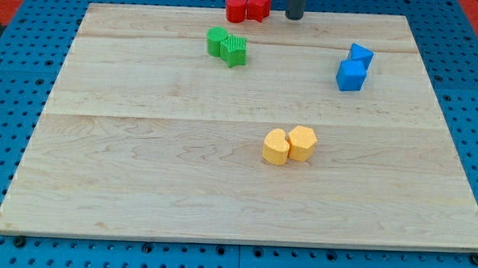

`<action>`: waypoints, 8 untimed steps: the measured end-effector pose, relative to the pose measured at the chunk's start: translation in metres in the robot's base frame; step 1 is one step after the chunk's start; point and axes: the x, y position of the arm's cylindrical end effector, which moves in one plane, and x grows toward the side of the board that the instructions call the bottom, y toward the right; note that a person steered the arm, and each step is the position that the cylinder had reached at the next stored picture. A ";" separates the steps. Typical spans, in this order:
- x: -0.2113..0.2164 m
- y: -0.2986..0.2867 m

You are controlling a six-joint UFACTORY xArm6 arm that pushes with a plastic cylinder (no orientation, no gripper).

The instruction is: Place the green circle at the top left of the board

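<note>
— Where's my green circle [216, 41]?

— Near the board's [141, 146] top edge, a bit left of centre, well short of the top-left corner.

— How does it sit?

— I see it flat on the wood, its right side touching the other green block [235, 50], which lies just below-right of it.

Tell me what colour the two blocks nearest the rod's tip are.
Red. The pair of red blocks sits just left of my tip, seen in the camera view.

Two red blocks [247, 7] touch at the board's [140, 186] top; blue [353, 68] and yellow [289, 145] pairs also touch.
</note>
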 end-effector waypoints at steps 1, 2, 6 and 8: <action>0.000 -0.005; 0.002 -0.047; 0.000 -0.257; 0.000 -0.290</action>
